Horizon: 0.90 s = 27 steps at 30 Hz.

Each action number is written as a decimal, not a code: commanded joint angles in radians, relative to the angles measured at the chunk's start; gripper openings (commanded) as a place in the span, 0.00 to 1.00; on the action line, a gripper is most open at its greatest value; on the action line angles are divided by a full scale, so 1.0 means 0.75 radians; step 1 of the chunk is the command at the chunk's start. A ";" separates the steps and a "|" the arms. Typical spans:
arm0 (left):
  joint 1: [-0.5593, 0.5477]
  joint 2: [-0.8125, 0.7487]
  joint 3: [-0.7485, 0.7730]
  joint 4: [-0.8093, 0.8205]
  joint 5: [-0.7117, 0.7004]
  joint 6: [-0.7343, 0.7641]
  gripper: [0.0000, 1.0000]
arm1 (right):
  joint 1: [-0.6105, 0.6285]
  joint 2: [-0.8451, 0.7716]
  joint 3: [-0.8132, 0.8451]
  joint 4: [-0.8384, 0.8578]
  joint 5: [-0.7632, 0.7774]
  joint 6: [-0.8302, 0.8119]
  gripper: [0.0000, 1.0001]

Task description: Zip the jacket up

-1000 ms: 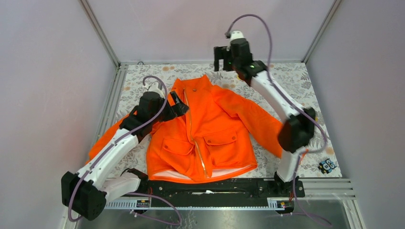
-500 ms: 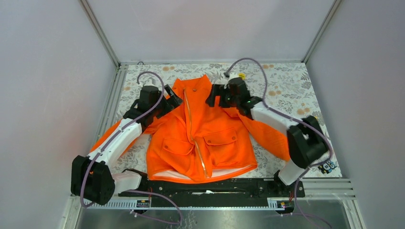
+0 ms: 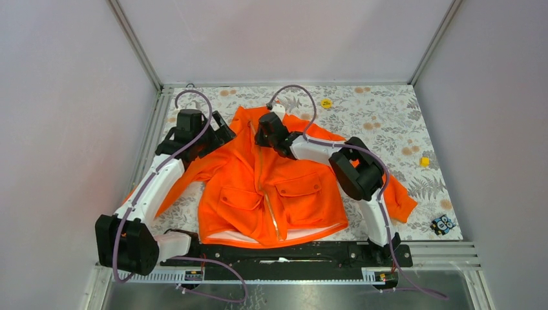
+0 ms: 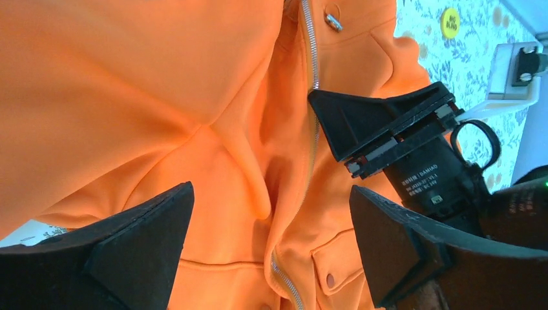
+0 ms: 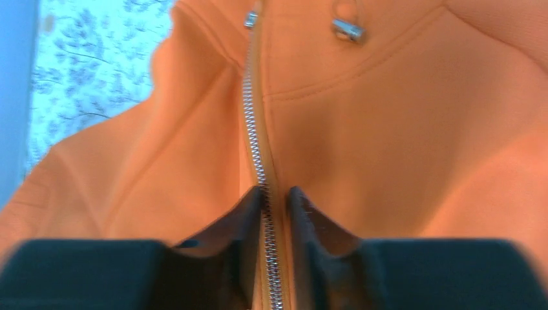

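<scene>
Between right end effector's (image 5: 274, 210) jaws — jacket zipper (image 5: 256, 145)

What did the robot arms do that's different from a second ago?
The right gripper swooped down from up high and pinched the zipper near the collar of the jacket. The left gripper slid a little to the left, open. The sleeve by the right arm stayed put. The jacket's body and pockets stayed put.

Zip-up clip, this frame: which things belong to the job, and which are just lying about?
Job: jacket; its zipper; right claw, pinched on the zipper; left claw, open over the jacket.
Lying about: yellow disc; yellow cube; blue-and-black item at the near right.
</scene>
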<state>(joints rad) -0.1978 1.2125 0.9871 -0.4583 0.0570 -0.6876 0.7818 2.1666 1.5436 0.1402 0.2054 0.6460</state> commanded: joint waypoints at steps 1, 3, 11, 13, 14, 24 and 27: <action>0.006 0.046 0.041 0.025 0.089 0.052 0.98 | -0.014 -0.067 -0.167 0.042 0.173 0.061 0.18; 0.006 0.087 0.045 0.046 0.102 0.054 0.98 | -0.054 -0.095 -0.269 0.092 0.119 0.081 0.09; 0.008 0.313 0.065 0.193 0.248 -0.001 0.97 | -0.217 -0.085 -0.465 0.267 -0.263 0.130 0.01; 0.011 0.370 0.101 0.204 0.262 -0.005 0.96 | -0.234 -0.072 -0.477 0.288 -0.305 0.134 0.01; 0.014 0.395 0.114 0.209 0.257 -0.008 0.96 | -0.242 -0.067 -0.486 0.305 -0.328 0.135 0.01; 0.097 0.826 0.313 0.333 0.228 -0.125 0.93 | -0.300 0.017 -0.394 0.398 -0.465 0.104 0.10; 0.143 1.030 0.438 0.311 0.148 -0.149 0.89 | -0.300 0.111 -0.199 0.392 -0.525 0.132 0.10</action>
<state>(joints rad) -0.1379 1.8290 1.2087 -0.2722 0.2283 -0.7574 0.5709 2.1586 1.2415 0.4362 -0.1467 0.7532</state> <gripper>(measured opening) 0.915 0.099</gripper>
